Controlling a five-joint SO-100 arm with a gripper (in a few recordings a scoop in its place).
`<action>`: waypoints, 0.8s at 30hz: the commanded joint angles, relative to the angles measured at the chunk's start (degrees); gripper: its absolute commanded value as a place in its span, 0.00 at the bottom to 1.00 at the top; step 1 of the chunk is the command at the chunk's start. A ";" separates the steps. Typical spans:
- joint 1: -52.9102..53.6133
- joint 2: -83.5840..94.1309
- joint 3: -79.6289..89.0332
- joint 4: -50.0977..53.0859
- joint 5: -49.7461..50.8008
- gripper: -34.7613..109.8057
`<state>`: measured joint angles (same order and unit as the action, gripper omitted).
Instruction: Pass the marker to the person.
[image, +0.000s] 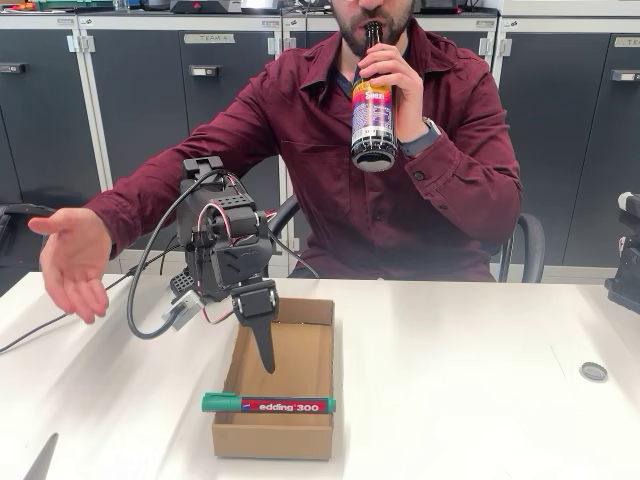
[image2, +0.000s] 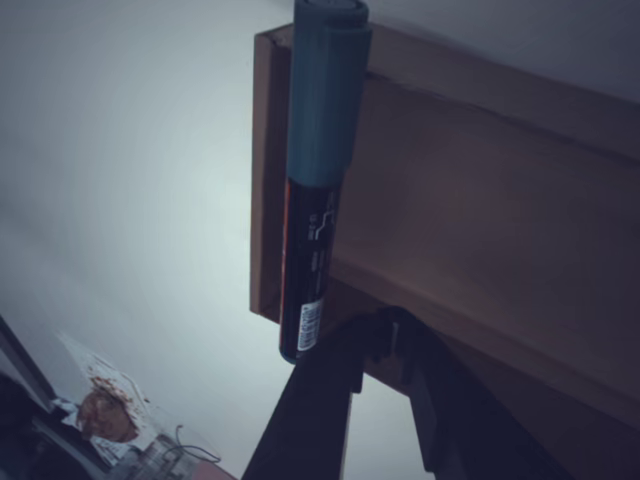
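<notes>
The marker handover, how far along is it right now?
Nothing is done yet: the marker lies across the near rim of the cardboard box, ungrasped. In hand: the claw hangs over the box just behind it, holding nothing. Left: grip it, lift it and carry it to the person's open hand at the fixed view's left.

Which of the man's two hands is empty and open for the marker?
The outstretched palm-up hand at picture left is empty; his other hand grips the brown glass bottle at his mouth.

Matt brown cardboard box (image: 285, 428), glossy plastic marker (image: 268, 404), smooth white table (image: 470, 390), shiny glass bottle (image: 373, 105)
</notes>
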<state>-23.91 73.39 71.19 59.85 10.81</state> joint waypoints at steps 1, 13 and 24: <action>1.76 4.66 -0.26 -1.85 0.53 0.27; 4.39 3.52 2.20 -5.98 -0.26 0.35; 2.81 3.43 3.34 -6.50 0.09 0.39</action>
<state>-20.30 73.39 74.71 54.23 10.90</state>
